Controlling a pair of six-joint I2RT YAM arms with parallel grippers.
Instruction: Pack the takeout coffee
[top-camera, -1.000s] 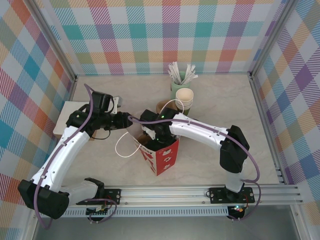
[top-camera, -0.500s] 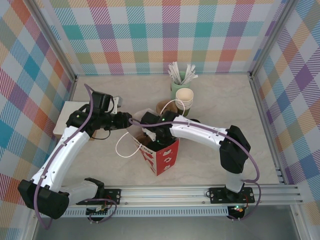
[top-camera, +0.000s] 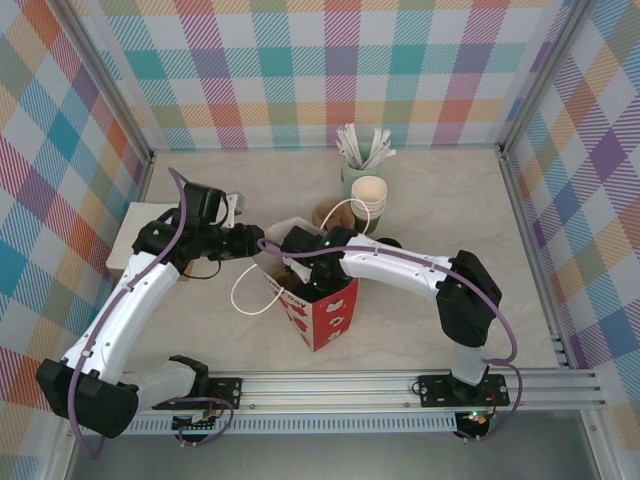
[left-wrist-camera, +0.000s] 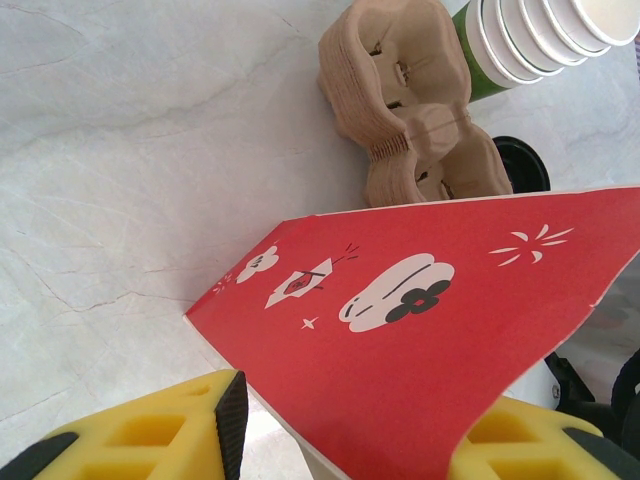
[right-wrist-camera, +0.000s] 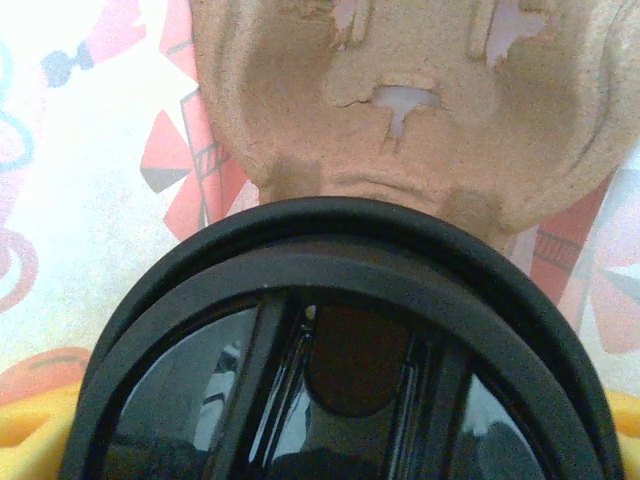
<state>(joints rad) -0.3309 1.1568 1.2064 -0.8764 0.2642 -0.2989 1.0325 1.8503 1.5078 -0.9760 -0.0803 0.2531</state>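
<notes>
Setting: pale marbled bench, boxed in by walls of pastel check.
Bag: red paper with white prints. It stands upright near the front middle of the bench with its mouth open. White cord handles loop out to the left and the back.
Coffee: inside the bag's mouth, held by the right hand. Its black lid faces the wrist camera and hides the cup body beneath.
Right hand: down in the bag's mouth and spread wide. A yellow pad sits at each side of the lid, gripping the coffee.
Left hand: at the bag's upper left edge, partly closed. The red wall runs between its yellow pads with a gap beside it, so it is not pinching the bag.
Carrier: brown pulp, inside the bag just beyond the lid. I cannot tell whether the cup touches it.
Carrier stack: more brown pulp carriers, nested, on the bench just behind the bag.
Spare lid: black, flat on the bench beside the carrier stack.
Cup stack: lidless green cups, cream inside, just right of the carrier stack.
Pot: pale green, holding white stirrers. It stands behind the cup stack, near the back wall.
</notes>
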